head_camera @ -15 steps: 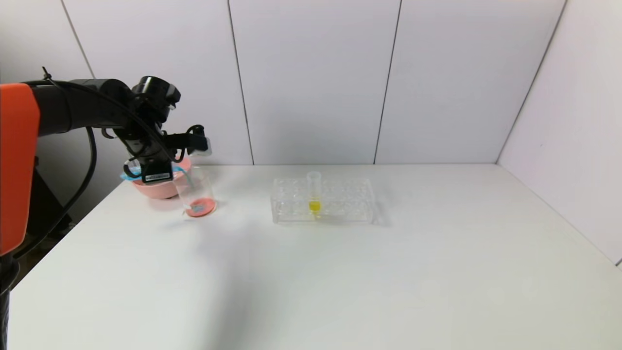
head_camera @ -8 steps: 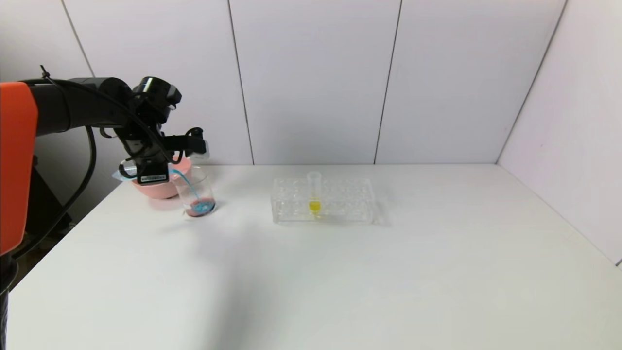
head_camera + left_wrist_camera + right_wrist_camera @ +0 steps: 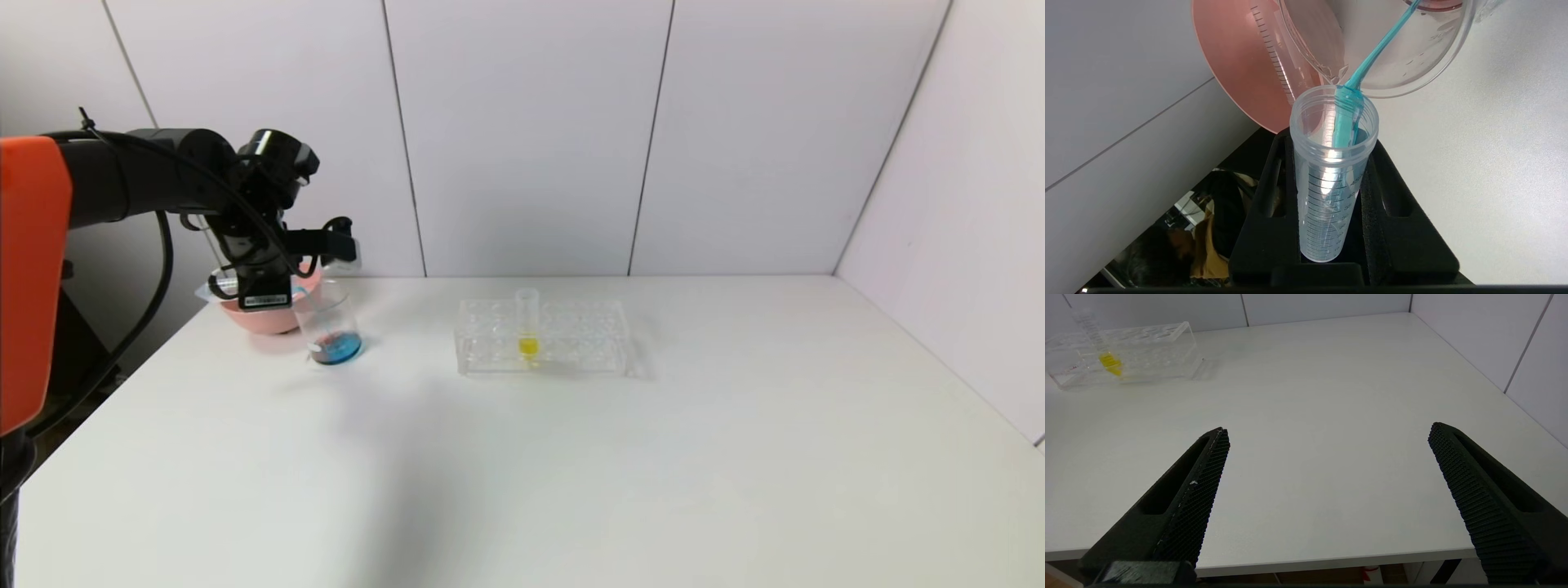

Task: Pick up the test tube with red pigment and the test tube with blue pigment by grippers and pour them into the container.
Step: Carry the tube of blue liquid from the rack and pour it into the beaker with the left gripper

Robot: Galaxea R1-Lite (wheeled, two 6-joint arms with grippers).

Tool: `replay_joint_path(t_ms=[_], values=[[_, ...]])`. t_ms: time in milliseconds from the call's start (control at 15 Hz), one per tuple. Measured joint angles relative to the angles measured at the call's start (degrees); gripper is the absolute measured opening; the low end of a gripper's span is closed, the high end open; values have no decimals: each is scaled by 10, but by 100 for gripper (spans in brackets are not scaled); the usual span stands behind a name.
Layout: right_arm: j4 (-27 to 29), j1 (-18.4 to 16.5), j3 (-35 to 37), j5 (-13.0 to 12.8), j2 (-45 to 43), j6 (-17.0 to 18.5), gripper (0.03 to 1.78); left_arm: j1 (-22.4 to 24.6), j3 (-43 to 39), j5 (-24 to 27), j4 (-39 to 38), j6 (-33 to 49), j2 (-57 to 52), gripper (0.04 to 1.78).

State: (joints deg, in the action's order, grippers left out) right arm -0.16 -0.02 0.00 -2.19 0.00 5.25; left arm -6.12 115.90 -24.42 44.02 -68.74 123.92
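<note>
My left gripper (image 3: 273,287) is shut on the test tube with blue pigment (image 3: 1331,196). It holds the tube tilted with its mouth at the lip of the container (image 3: 329,320). A thin blue stream (image 3: 1376,53) runs from the tube into the container (image 3: 1425,61). Blue liquid with a trace of red (image 3: 335,349) lies at the container's bottom. The tube's body looks drained. No tube with red pigment shows. My right gripper (image 3: 1329,433) is open and empty over the table's front edge, out of the head view.
A pink bowl (image 3: 265,317) stands right behind the container; a clear graduated tube (image 3: 1274,53) shows against it. A clear tube rack (image 3: 571,347) holds a tube with yellow pigment (image 3: 527,322) at mid-table; both show in the right wrist view (image 3: 1151,351).
Blue pigment has run into the container, whose contents turned from pink-red to blue. My left gripper has barely moved with the tube.
</note>
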Motion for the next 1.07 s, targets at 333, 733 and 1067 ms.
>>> replay_joint_path(t_ms=[333, 733, 1067], values=[[0, 0, 0, 0, 0, 0, 177, -7, 0, -23, 0, -4, -1, 44], [0, 0, 0, 0, 0, 0, 177, -15, 0, -46, -1, -5, -1, 44], [0, 0, 0, 0, 0, 0, 177, -19, 0, -48, -19, -8, -2, 44]])
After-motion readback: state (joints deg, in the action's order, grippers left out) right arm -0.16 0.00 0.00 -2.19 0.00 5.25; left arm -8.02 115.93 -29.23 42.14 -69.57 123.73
